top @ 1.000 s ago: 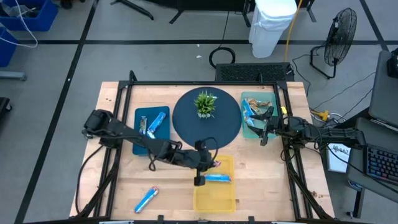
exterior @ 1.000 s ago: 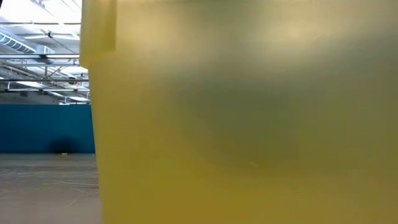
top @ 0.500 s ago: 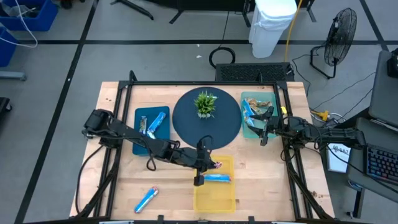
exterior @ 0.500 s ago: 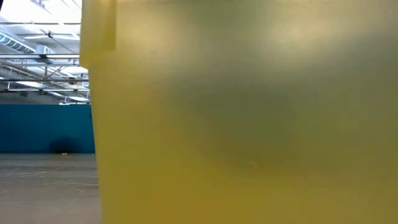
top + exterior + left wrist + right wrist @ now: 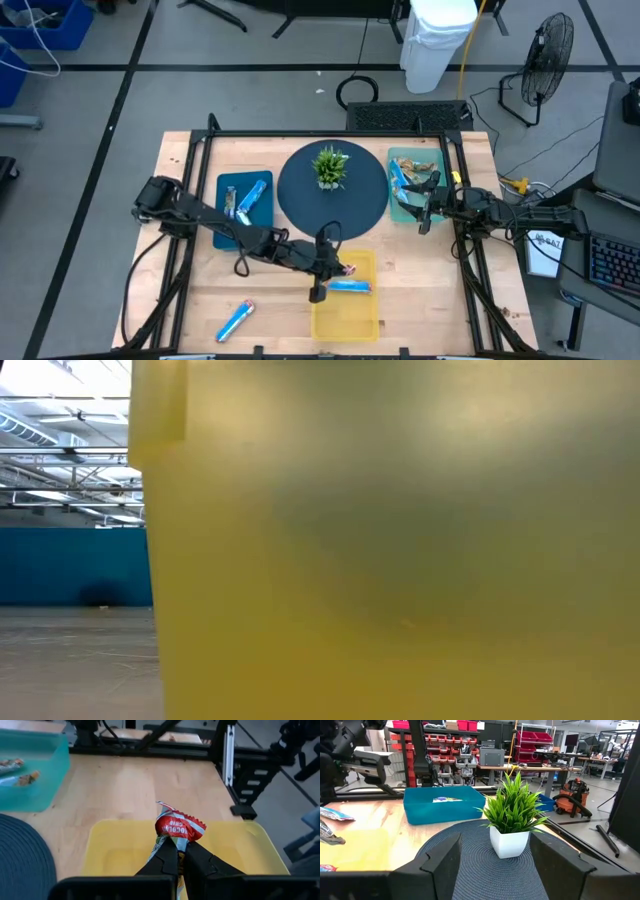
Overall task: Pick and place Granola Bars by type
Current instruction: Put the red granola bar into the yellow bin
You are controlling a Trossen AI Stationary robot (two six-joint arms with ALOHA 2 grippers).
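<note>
My left gripper [image 5: 333, 266] [image 5: 179, 851] hangs over the far left part of the yellow tray [image 5: 345, 318] [image 5: 115, 851], shut on a red-wrapped bar [image 5: 347, 268] [image 5: 179, 827]. One blue-wrapped bar [image 5: 350, 286] lies in the yellow tray and another [image 5: 236, 320] lies on the bare table near the front edge. More blue bars [image 5: 250, 196] sit in the blue tray [image 5: 228, 225]. Mixed-wrapper bars [image 5: 402, 180] fill the teal tray [image 5: 400, 213]. My right gripper [image 5: 425, 216] [image 5: 495, 870] waits part open over the teal tray. My left gripper pinches the red-wrapped bar between its two fingertips [image 5: 167, 854] by the wrapper's near end [image 5: 174, 839]. The fingers point toward the table's right, slanting down, and the bar sticks out ahead of them. It is lifted clear above the yellow tray.
A small green plant [image 5: 330, 165] [image 5: 512, 812] stands on a round dark mat [image 5: 332, 205] between the trays. The yellow tray's wall [image 5: 400, 560] blocks nearly the whole low view. A black frame [image 5: 200, 150] rims the table. Bare wood lies on both sides of the yellow tray.
</note>
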